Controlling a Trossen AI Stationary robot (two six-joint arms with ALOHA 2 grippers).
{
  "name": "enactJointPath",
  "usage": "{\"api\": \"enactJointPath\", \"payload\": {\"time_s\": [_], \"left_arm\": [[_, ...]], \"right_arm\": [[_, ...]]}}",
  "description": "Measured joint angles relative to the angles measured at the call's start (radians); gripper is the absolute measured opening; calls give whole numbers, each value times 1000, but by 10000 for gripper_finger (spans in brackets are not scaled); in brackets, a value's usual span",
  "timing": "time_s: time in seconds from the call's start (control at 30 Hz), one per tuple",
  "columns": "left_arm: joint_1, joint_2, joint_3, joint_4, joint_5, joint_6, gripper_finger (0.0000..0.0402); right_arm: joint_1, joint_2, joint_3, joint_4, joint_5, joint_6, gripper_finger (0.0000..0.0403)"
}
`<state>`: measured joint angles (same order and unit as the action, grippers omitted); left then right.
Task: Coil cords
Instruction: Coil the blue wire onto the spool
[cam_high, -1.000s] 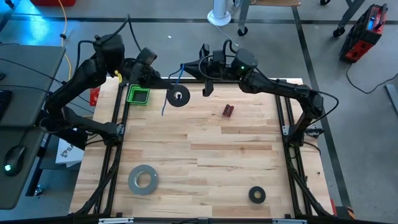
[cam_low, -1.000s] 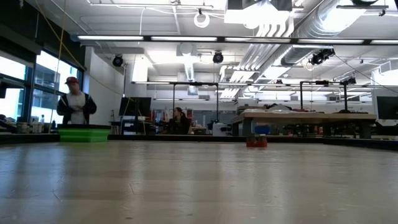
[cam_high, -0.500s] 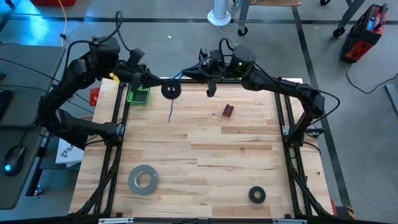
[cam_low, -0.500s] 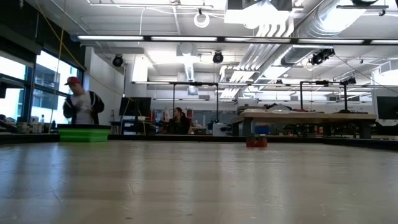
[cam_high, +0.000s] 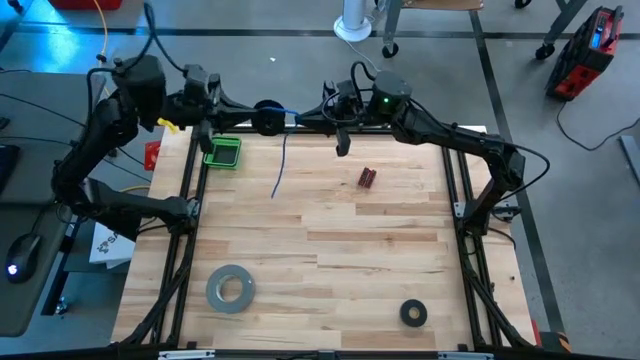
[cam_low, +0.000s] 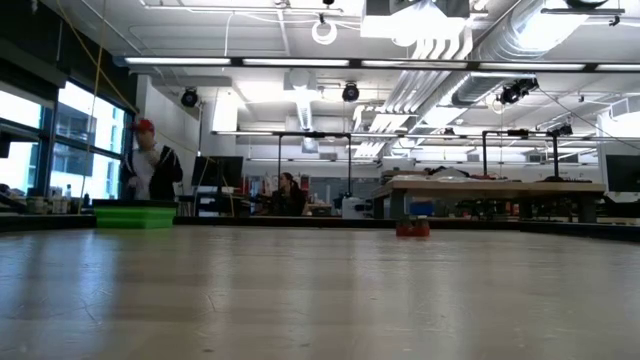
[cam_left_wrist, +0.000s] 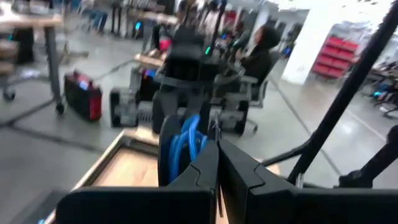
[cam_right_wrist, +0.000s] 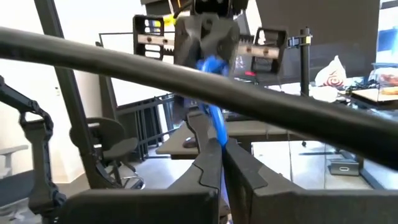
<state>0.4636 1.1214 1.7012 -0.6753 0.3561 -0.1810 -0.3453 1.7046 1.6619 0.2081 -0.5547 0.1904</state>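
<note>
The blue cord (cam_high: 279, 165) is partly wound on a small black spool (cam_high: 268, 118), high over the table's far edge. My left gripper (cam_high: 255, 120) is shut on the spool, which shows in the left wrist view (cam_left_wrist: 181, 146) with blue turns on it. My right gripper (cam_high: 303, 120) faces it from the right, shut on the cord (cam_right_wrist: 214, 127) a short way from the spool (cam_right_wrist: 208, 37). A loose tail of cord hangs from there over the far part of the table. My left gripper pinches the spool by its near rim (cam_left_wrist: 186, 171) between its two fingers, coming level from the table's left. The spool stands on edge, lifted clear of the table. My right gripper pinches the cord (cam_right_wrist: 217, 142) between its two fingertips, coming about level from the right. The short stretch from there to the spool runs straight.
A green bin (cam_high: 222, 152) sits at the far left, and a small red object (cam_high: 367, 178) lies right of the hanging tail. A grey tape roll (cam_high: 230, 287) and a black ring (cam_high: 413, 313) lie near the front edge. A person (cam_low: 150, 170) stands beyond the table.
My left gripper has drawn back toward the table's far left corner and rolled, but the spool still shows its flat face. The cord's tail has swung slightly right and toward the front. My right gripper has stayed almost in place, shut on the cord.
</note>
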Motion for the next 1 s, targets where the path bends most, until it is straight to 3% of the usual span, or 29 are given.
{"api": "enactJointPath", "payload": {"time_s": [0.4, 0.73, 1.0], "left_arm": [[-9, 4, 0, 109, -44, 28, 0], [-9, 3, 0, 167, -47, 18, 0], [-9, 1, 0, 166, -44, 18, 0]], "right_arm": [[55, 0, 0, 2, 2, 11, 2], [60, 1, 0, -2, 4, 11, 73], [58, 1, 0, -33, 4, 9, 78]]}}
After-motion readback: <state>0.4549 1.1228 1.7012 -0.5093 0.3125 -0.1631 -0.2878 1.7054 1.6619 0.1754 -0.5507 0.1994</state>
